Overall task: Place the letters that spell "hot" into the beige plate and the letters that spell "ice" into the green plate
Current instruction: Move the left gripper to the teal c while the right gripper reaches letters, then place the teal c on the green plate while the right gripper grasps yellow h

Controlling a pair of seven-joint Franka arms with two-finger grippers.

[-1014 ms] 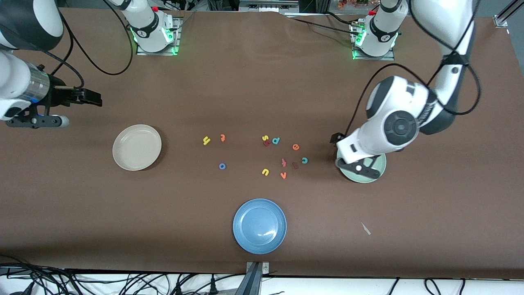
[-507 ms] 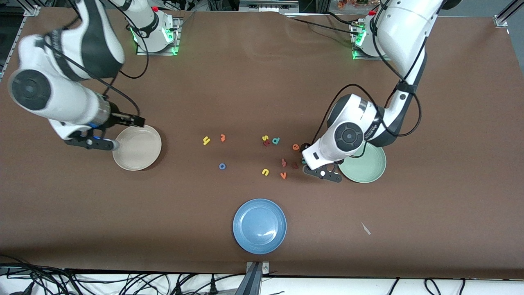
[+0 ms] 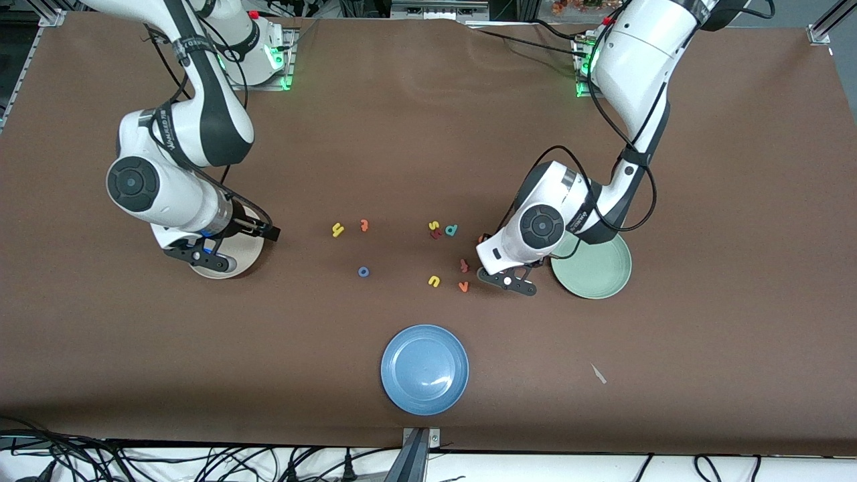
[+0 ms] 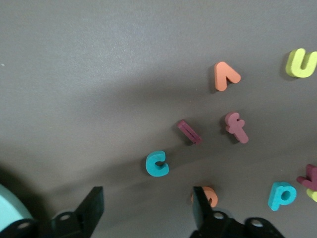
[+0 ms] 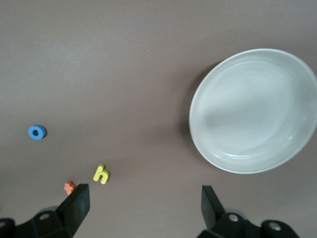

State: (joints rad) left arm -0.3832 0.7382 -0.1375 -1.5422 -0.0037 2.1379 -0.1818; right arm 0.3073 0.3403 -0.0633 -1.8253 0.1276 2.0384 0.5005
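We use the blue plate [image 3: 424,369] as our landmark; it sits on the brown table [image 3: 703,375], close to the front camera.

The green plate [image 3: 596,269] is farther from the camera than the blue plate, toward the left arm's end of the table. The beige plate [image 3: 231,258] is also farther than the blue plate, toward the right arm's end. Both plates have nothing in them.

The left gripper [image 4: 147,214] hangs low over the table just beside the green plate. Its two fingers [image 4: 92,208] stand apart and hold nothing. In the left wrist view we see the teal c [image 4: 157,164] lying on the table in the gap between the fingers. The dark red i [image 4: 189,132] lies near the c, and the orange e [image 4: 210,196] peeks out beside one finger. In the front view the arm hides these three letters, or most of them.

The right gripper [image 5: 143,204] hangs over the beige plate. Its fingers [image 5: 78,202] are wide apart and hold nothing.

The yellow h [image 3: 337,230], the orange t [image 3: 364,225] and the blue o [image 3: 363,272] lie on the table, farther from the camera than the blue plate and a bit toward the beige plate.

Other small letters lie near the c: an orange v [image 3: 462,286], a yellow u [image 3: 434,281] and a pink f [image 3: 463,265].
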